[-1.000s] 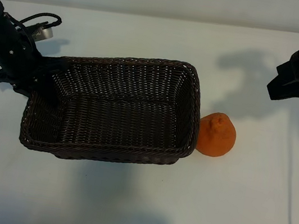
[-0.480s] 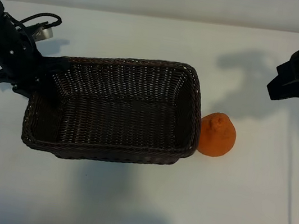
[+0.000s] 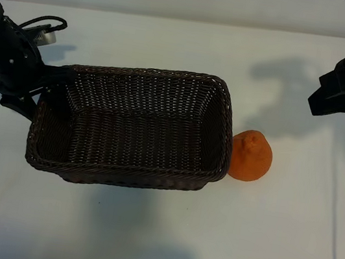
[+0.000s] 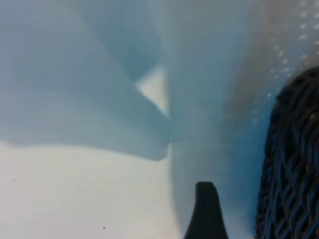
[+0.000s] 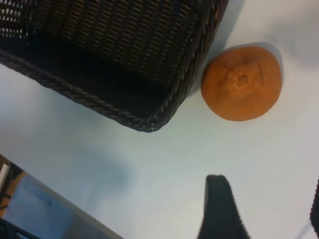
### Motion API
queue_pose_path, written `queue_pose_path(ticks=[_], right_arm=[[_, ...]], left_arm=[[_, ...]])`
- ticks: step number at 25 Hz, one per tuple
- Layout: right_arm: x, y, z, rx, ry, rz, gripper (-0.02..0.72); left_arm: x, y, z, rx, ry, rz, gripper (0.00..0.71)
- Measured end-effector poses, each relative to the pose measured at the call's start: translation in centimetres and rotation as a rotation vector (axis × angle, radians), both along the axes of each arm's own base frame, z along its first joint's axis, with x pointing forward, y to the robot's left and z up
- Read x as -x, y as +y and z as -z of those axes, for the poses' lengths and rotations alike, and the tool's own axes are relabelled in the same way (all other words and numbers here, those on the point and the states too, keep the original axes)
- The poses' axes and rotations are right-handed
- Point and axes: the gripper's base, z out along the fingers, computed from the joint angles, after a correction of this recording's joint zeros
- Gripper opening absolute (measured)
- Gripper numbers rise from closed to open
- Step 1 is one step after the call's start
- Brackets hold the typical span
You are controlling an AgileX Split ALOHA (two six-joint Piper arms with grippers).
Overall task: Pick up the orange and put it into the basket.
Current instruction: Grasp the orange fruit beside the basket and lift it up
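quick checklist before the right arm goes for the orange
1. Orange free on the table, nothing on top: ok.
2. Basket lies flat and empty inside: ok.
3. Orange clear of the basket wall: not ok, it sits right against it.
4. Right gripper open and empty: ok.
5. Right gripper over the orange: not ok, it hangs off to one side.
6. Left gripper off the basket rim: not ok, it is open but still right at the rim.

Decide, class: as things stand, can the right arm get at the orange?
Probably yes. The orange sits on bare table just outside the basket, uncovered from above. The right gripper hangs over open table nearby, fingers apart and holding nothing. Only the basket wall crowds one side.
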Motion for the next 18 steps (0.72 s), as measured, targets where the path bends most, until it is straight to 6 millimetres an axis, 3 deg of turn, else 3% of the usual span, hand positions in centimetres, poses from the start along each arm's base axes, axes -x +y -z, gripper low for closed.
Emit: queue_pose_path(ticks=[18], right_arm=[[0.00, 0.00, 0.00, 0.000, 0.000, 0.000, 0.433]], left_arm=[[-0.33, 0.18, 0.08, -0.026, -0.025, -0.036, 0.579]])
